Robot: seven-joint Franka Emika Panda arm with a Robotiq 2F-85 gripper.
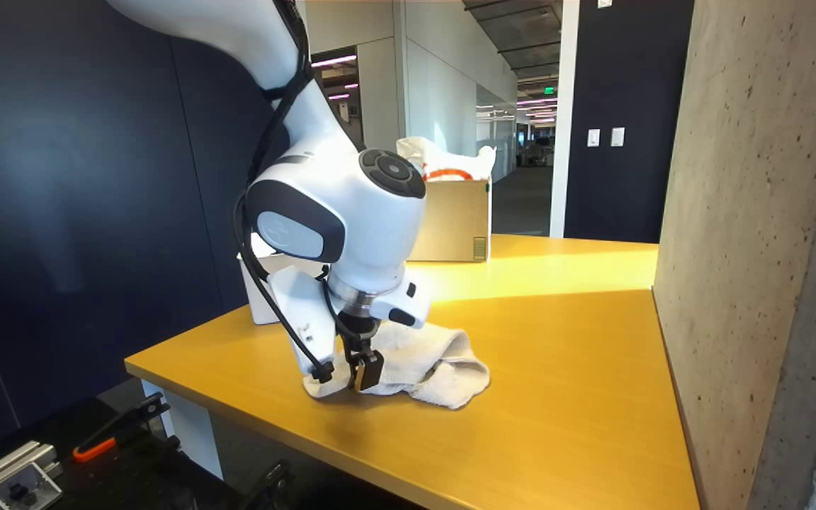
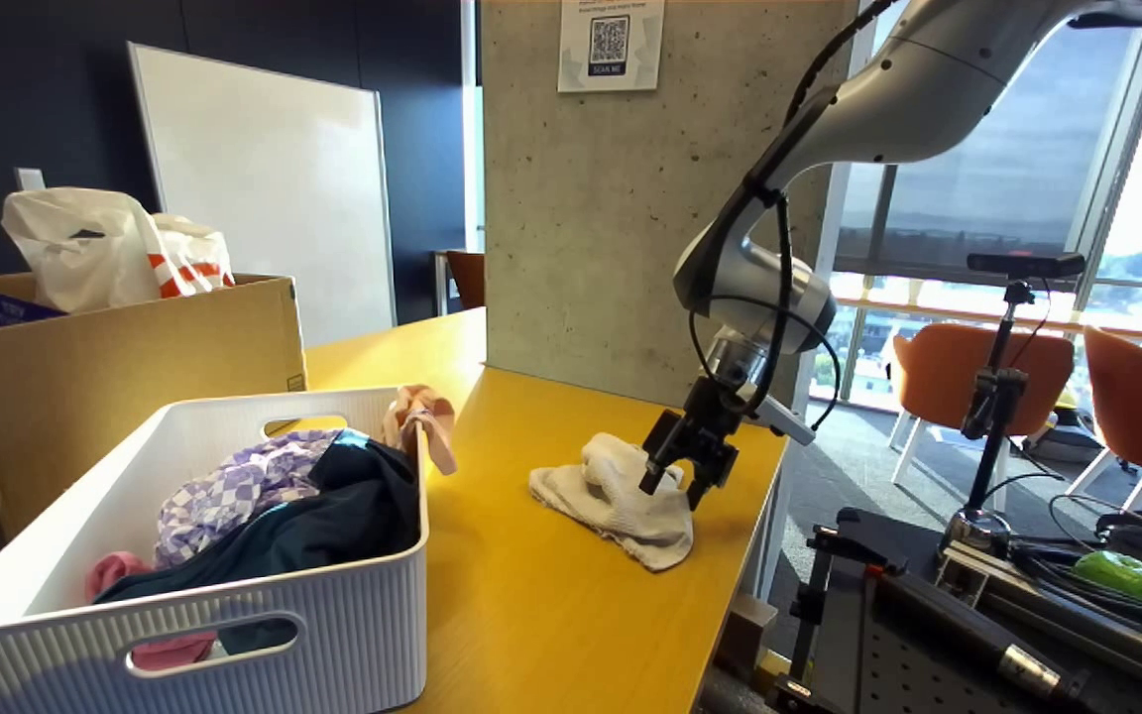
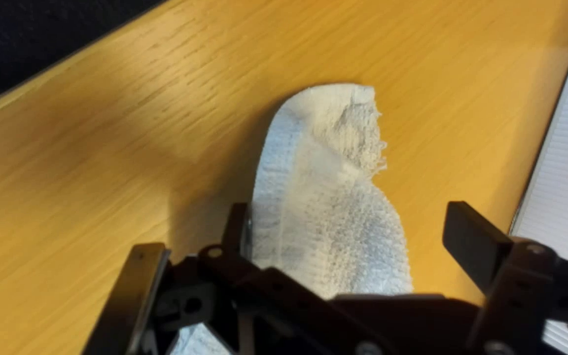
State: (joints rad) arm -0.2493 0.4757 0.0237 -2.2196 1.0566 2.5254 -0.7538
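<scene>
My tool (image 2: 672, 494) is wide, nothing gripped; jaws straddle the off-white towel (image 3: 323, 212) in the wrist view. Towel's bunched on the tabletop (image 2: 531, 625) near an edge; can't tell if I'm touching it. White bin (image 2: 363, 635) stands apart, holding a dark garment (image 2: 323, 540) and a checked garment (image 2: 224, 506), peach cloth (image 2: 424, 409) over its rim. Cardboard box (image 2: 135, 377) just beside the bin.

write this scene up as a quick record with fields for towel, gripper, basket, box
towel: off-white, crumpled on the yellow table
gripper: open, towel showing between its fingers in the wrist view; touch unclear
basket: white, holds purple-and-white checkered fabric and dark fabric
box: cardboard, white plastic bags rising out of it
</scene>
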